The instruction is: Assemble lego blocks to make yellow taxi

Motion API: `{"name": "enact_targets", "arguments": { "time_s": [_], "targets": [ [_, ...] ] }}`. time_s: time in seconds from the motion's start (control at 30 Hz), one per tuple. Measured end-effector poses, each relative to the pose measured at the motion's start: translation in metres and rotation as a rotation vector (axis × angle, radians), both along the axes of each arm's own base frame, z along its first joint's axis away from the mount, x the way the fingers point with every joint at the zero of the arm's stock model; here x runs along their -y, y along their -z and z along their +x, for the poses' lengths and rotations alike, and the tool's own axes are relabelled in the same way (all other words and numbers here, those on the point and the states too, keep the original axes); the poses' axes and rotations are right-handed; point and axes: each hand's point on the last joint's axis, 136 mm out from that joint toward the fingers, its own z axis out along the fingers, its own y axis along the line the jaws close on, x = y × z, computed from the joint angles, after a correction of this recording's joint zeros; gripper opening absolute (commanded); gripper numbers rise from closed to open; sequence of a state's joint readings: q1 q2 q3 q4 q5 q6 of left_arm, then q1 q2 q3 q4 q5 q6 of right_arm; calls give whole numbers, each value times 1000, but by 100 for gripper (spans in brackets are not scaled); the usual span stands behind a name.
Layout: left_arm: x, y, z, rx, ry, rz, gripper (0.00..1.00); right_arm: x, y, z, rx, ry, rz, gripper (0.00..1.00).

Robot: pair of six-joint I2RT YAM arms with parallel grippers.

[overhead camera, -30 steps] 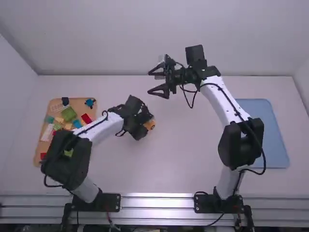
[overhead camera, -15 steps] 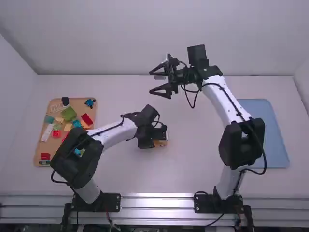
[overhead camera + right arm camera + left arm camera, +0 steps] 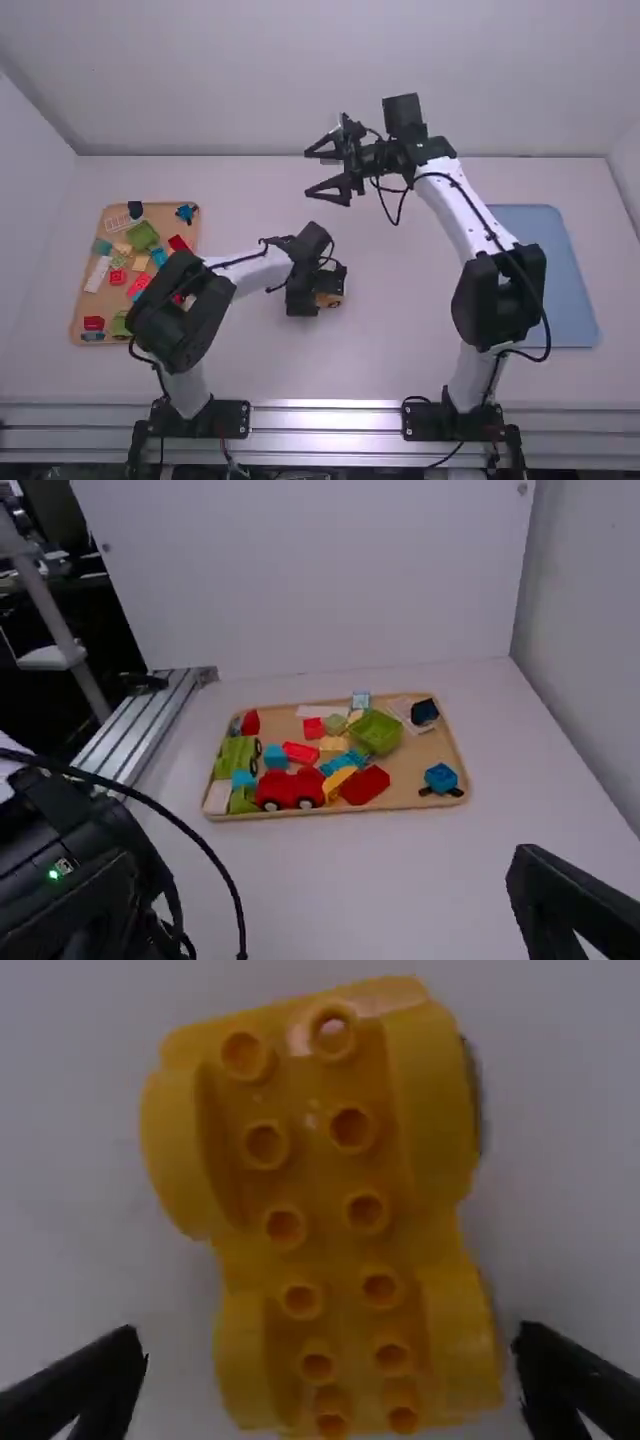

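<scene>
- And here's the yellow car base [image 3: 320, 1190], its two rows of round studs showing between four curved wheel arches, on the white table [image 3: 400, 330] near the middle, between the two arms!
- Right over it comes the left gripper [image 3: 322, 288], its fingers standing well apart, nothing clamped; the base lies just ahead of the fingertips, in line with the gap between them.
- One fingertip sits near the side of the base; whether they touch, nobody can tell.
- Look past the yellow base, up the high view: there's the right gripper [image 3: 312, 173], spread wide and empty, well apart from the base.
- Swing left of the yellow base, and it's the wooden tray [image 3: 150, 206], loaded with blocks!
- On that tray, left of the base: a green open block [image 3: 143, 235], a red car piece with dark wheels [image 3: 290, 788], a red block [image 3: 365, 785] and a green car piece [image 3: 238, 750].
- Left of the yellow base and farther up the high view, a blue piece on a dark bar [image 3: 441, 777] holds the tray's corner, with a dark blue block [image 3: 424, 711] farther left.
- Over to the right of the yellow base, well apart, lies the flat blue tray [image 3: 555, 270], beyond the right arm [image 3: 458, 205].
</scene>
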State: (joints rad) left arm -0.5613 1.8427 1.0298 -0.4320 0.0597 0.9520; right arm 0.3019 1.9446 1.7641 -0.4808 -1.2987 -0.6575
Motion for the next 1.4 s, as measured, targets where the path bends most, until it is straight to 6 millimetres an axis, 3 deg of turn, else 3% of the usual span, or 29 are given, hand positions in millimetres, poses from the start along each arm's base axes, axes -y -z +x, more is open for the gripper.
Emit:
{"name": "enact_targets", "arguments": {
  "time_s": [0.1, 0.23, 0.3, 0.37, 0.5, 0.7, 0.9, 1.07, 1.17, 1.23, 1.4],
  "targets": [
    [-6, -2, -4, -25, -33, 28, 99, 0, -1, 1, 7, 0, 2, 97],
    [-10, -19, -12, -78, -61, 26, 99, 0, -1, 1, 10, 1, 3, 99],
    [-14, -43, -7, -69, -102, -31, 99, 0, -1, 1, 13, 0, 3, 99],
    [-19, -56, -1, -59, -145, -69, 99, 0, -1, 1, 9, 1, 3, 99],
    [-49, -83, 17, -51, -365, -172, 99, -2, 0, -1, 5, -3, 1, 99],
    [-124, -108, 41, -61, -857, -310, 99, -6, 1, -2, 8, -5, -7, 99],
    [-193, -131, 48, -36, -1296, -425, 99, -12, 3, -4, 23, -7, -17, 99],
    [-252, -147, 26, -38, -1745, -487, 99, -23, 0, -10, 53, -34, -6, 99],
    [-288, -151, 2, -27, -2060, -491, 99, -29, -1, -14, 61, -49, -3, 99],
    [-315, -154, -27, -10, -2346, -472, 99, -34, -1, -19, 59, -62, -4, 99],
    [-364, -161, -70, 152, -2735, -422, 99, -37, -1, -21, 61, -70, -3, 99]
  ]
}}
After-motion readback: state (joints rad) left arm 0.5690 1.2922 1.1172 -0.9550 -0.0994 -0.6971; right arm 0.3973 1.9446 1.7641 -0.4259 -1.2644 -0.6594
